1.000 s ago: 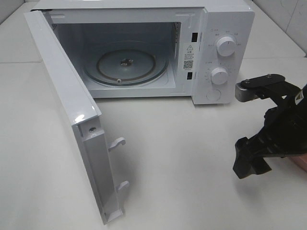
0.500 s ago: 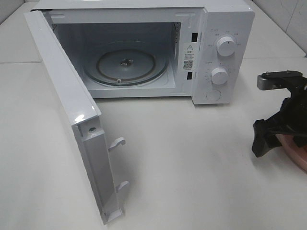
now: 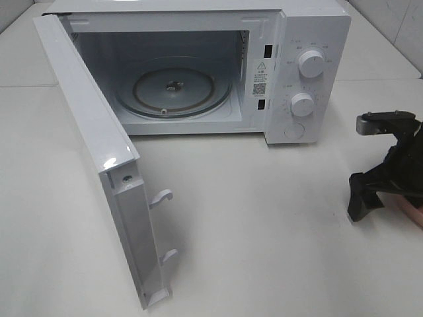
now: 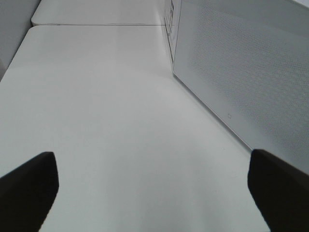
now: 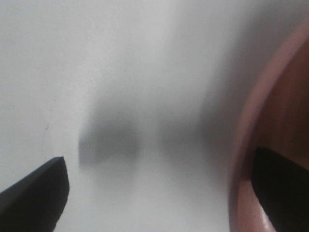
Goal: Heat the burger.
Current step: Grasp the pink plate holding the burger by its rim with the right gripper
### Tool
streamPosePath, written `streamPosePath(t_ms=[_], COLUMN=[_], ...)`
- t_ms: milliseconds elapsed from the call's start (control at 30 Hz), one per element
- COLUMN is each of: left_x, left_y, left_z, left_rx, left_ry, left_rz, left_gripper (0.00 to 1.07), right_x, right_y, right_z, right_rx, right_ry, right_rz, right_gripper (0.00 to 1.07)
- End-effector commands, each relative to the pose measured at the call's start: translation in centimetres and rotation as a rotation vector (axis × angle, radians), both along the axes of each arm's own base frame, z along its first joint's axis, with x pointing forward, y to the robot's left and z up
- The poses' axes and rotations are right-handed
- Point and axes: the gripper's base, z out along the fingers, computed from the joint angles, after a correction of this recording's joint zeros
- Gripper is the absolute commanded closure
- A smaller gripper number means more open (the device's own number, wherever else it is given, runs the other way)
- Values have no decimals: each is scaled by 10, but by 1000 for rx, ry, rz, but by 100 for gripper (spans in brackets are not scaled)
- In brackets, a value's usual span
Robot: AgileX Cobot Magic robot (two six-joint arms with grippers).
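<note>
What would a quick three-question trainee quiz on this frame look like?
1. True or false: the microwave door is shut.
2. What sits on the turntable? A a cup, B a bowl, C nothing.
3. Fill in: the open right gripper straddles the rim of a pink ____.
Key: 1 false; 2 C; 3 plate.

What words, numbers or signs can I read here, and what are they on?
Nothing is legible enough to quote.
On the sticker on the microwave front frame: a warning triangle and a QR code show; the print is too small to read.
Markings around the upper knob and lower knob: too small to read.
Both wrist views: no writing.
</note>
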Motion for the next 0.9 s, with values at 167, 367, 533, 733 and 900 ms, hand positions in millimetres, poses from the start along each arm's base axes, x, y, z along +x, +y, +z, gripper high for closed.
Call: streamPosePath(t_ms=[167, 367, 533, 733, 900], left_x=[-2, -2, -2, -2, -2], left_y=[-1, -1, -1, -1, -1], left_z=[0, 0, 0, 0, 0], left_rx=[-9, -9, -9, -9, -9], left_ry=[-21, -21, -21, -21, -21], left_rz=[-3, -3, -3, -3, -3], left_gripper=[6, 6, 6, 6, 6], right_x=[-1, -1, -1, -3, -3], right_y=[0, 0, 0, -2, -2], right_z=[-14, -19, -19, -19, -19], right_rx=[3, 3, 2, -13, -16], right_ry=[49, 66, 65, 77, 76], right_rz=[4, 5, 26, 50, 49], right_gripper=[9, 16, 51, 107, 107])
